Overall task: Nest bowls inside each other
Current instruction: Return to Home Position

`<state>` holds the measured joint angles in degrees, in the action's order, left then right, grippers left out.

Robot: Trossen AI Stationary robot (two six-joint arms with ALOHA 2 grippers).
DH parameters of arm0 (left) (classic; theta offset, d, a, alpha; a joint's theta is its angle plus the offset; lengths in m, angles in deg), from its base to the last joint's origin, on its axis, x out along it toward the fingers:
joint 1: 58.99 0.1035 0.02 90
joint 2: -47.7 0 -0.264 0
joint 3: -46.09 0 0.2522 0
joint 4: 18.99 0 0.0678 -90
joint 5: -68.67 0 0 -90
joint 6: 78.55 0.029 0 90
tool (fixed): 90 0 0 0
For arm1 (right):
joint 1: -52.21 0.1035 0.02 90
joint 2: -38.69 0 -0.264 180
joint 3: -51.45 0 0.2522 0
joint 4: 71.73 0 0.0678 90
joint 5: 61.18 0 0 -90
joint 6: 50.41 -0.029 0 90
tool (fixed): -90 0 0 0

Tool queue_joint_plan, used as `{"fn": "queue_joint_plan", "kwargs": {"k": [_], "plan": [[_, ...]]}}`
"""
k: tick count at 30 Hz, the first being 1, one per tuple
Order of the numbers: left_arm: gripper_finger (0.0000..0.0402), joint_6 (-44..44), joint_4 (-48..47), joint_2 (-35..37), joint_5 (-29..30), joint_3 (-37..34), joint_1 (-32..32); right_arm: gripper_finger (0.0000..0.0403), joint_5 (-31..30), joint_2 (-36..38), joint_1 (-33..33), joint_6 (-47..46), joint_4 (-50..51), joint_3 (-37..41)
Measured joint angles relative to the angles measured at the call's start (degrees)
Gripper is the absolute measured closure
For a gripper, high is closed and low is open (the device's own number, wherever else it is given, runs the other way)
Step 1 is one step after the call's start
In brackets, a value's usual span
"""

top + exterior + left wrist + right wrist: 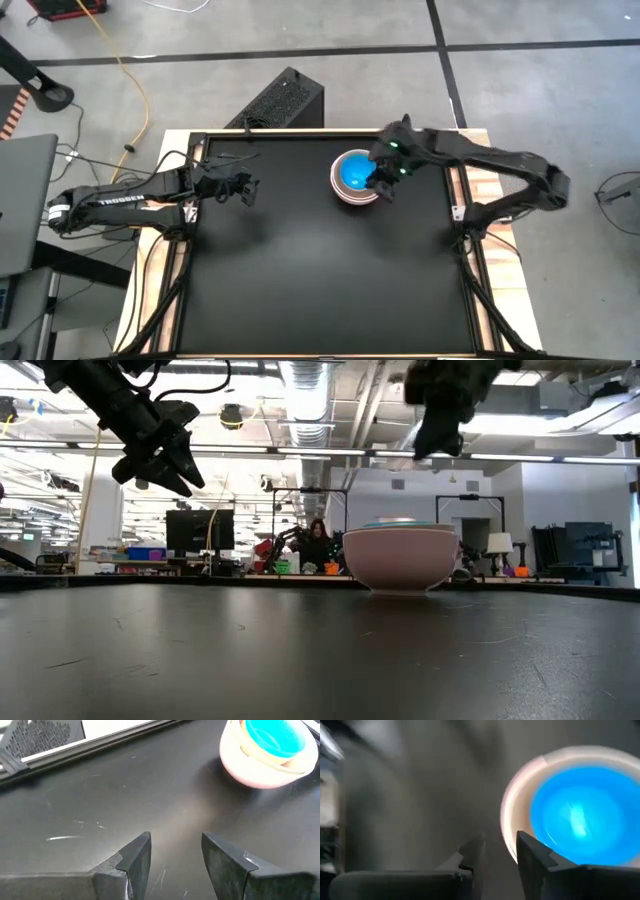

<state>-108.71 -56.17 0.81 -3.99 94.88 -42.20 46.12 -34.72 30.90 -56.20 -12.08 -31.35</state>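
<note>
The bowls stand nested in one stack (pixel 355 178) on the black table, toward its far right. A pink bowl (pixel 400 558) is outermost and rests on its base, a bright blue bowl (pixel 275 737) is innermost, and pale rims show between them. My right gripper (pixel 383 180) hangs above the stack's right rim, clear of it in the low view (pixel 440 410). It is closing, with nothing between its fingers (pixel 499 845). My left gripper (pixel 245 188) hovers open over the table's far left, well away from the stack (pixel 175 845).
A black box (pixel 285 100) sits just beyond the table's far edge. Wooden frame rails (pixel 480 190) run along the table's sides. In the low view a person (pixel 318 540) sits far off in the room behind. Bare black tabletop (pixel 320 280) lies across the middle and near side.
</note>
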Motion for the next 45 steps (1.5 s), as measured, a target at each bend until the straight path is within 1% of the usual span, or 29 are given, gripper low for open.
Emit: {"fn": "queue_joint_plan", "kwargs": {"k": [3, 6, 8, 10, 12, 15, 20, 21, 23, 25, 27, 30, 33, 37, 42, 45], "plan": [[0.0237, 2.0, 1.1, 0.0, 0.0, 0.0, 0.0, 0.0301, 2.3, 8.3, 1.8, -3.4, -14.2, 10.5], [0.0237, 4.1, 3.5, 0.0, -0.1, 0.0, 0.0, 0.0311, 3.8, 15.9, 2.9, -9.7, -28.4, 21.5], [0.0237, 4.9, 6.5, 0.0, -0.6, 0.0, 0.0, 0.0318, 3.9, 20.6, 3.5, -13.8, -35.5, 27.5], [0.0237, 5.6, 10.2, 0.0, -1.7, 0.0, 0.0, 0.0325, 3.9, 24.7, 3.7, -14.9, -39.8, 32.2], [0.0237, 7.2, 13.8, 0.0, -2.9, 0.0, 0.0, 0.0331, 3.6, 28.6, 3.7, -13.1, -41.5, 35.5], [0.0237, 9.4, 16.3, 0.0, -3.0, 0.0, 0.0, 0.0338, 2.3, 31.9, 3.7, -9.4, -41.3, 38.7], [0.0237, 13.6, 14.5, 0.0, 2.0, 0.0, 0.0, 0.0340, 0.9, 34.0, 4.2, -12.0, -40.5, 39.1], [0.0237, 13.4, 13.9, 0.0, 2.5, 0.0, 0.0, 0.0340, 0.8, 34.5, 4.5, -11.5, -40.8, 39.1], [0.0237, 9.4, 13.9, 0.0, 2.4, 0.0, 0.0, 0.0340, 0.8, 35.6, 5.8, -9.0, -41.2, 39.1], [0.0237, 6.9, 14.0, 0.2, 1.0, 0.0, 0.0, 0.0340, 0.8, 36.7, 7.2, -5.7, -40.4, 39.2], [0.0237, 9.2, 12.3, 1.3, -2.2, 0.0, 0.0, 0.0340, 0.3, 38.3, 8.2, -2.9, -39.2, 39.2], [0.0237, 10.8, 9.3, 3.4, -4.5, 0.0, -0.7, 0.0340, -0.8, 40.9, 8.7, -0.2, -39.8, 40.7], [0.0237, 13.9, 7.4, 6.8, -5.0, 0.0, -2.1, 0.0340, -1.0, 44.1, 8.9, -0.1, -43.1, 44.7], [0.0237, 15.7, 9.3, 12.4, -4.3, -3.2, -3.1, 0.0340, -1.4, 48.8, 8.5, -1.5, -53.3, 52.3], [0.0237, 9.4, 19.1, 20.0, -6.1, -12.2, -3.1, 0.0340, -2.3, 52.4, 7.2, -7.1, -67.5, 61.6], [0.0237, 4.9, 23.7, 23.4, -6.7, -17.8, -3.1, 0.0340, -2.3, 53.5, 7.2, -9.2, -70.9, 65.4]]}}
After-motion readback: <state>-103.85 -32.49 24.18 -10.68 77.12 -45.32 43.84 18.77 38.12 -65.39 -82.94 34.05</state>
